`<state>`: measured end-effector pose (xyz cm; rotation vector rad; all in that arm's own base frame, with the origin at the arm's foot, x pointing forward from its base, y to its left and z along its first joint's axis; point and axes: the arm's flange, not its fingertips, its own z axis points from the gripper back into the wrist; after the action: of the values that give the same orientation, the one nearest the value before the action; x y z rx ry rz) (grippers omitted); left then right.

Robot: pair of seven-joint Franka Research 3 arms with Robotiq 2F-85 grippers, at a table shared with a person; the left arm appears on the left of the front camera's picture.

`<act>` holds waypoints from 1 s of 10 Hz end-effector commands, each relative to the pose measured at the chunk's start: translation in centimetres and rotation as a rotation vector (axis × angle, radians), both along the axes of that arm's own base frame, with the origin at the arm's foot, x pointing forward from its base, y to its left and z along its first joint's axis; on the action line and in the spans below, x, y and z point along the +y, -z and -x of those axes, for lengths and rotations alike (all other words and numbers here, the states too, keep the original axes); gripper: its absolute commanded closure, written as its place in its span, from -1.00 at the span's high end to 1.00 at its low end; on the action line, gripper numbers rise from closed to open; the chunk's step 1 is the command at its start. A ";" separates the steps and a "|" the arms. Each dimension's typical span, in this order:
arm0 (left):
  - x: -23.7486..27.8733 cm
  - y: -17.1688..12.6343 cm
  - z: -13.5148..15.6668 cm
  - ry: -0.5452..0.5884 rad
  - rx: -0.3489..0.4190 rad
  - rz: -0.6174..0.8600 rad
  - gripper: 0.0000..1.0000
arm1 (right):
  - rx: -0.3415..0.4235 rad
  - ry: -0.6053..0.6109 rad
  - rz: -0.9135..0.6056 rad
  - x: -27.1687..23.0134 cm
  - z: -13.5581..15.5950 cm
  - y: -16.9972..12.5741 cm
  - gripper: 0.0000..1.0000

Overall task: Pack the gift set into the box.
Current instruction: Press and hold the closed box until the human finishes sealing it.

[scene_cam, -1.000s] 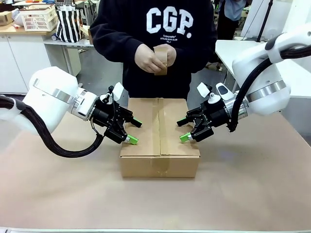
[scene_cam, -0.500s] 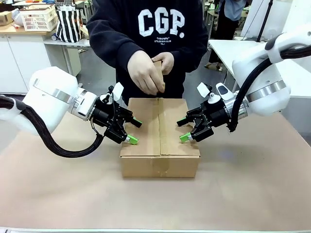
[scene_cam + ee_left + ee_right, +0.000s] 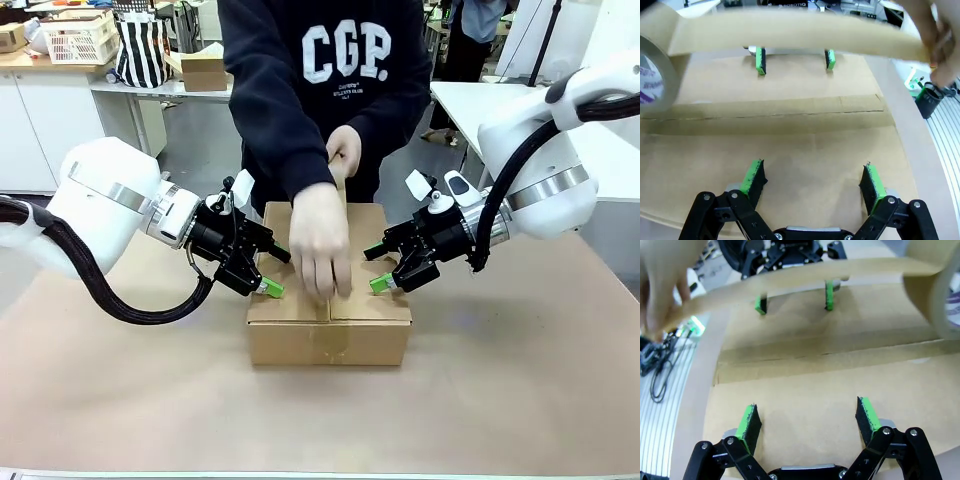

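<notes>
Brown corrugated box (image 3: 329, 300) at the table's centre, flaps shut, flanked by both grippers while a person tapes the seam.

The box rests on the tan table (image 3: 500, 380); its top flaps lie flat and meet along a middle seam. The left gripper (image 3: 276, 270) presses its green pads on the box's left top edge, jaws spread wide and holding nothing; from its wrist camera both fingers (image 3: 754, 176) rest on the cardboard. The right gripper (image 3: 377, 268) does likewise at the right edge, jaws equally wide and empty, fingers (image 3: 867, 416) on the flap. One hand of the person (image 3: 320, 245) holds the tape's end above the seam near the front edge; the other hand (image 3: 345, 150) is raised behind it. A strip of brown tape (image 3: 790, 32) stretches above the box from a tape roll (image 3: 655, 80).
</notes>
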<state>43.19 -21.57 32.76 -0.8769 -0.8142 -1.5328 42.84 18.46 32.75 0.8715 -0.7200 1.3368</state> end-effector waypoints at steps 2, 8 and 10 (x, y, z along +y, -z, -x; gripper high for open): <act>0.0 0.3 0.0 -0.005 0.010 0.011 1.00 | 0.003 0.008 0.005 0.0 0.1 0.3 1.00; 0.0 0.3 0.0 -0.005 0.010 0.011 1.00 | 0.003 0.008 0.005 0.0 0.1 0.3 1.00; 0.0 0.3 0.0 -0.005 0.010 0.011 1.00 | 0.003 0.008 0.005 0.0 0.1 0.3 1.00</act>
<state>43.19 -21.57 32.76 -0.8774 -0.8143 -1.5328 42.84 18.46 32.75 0.8715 -0.7200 1.3368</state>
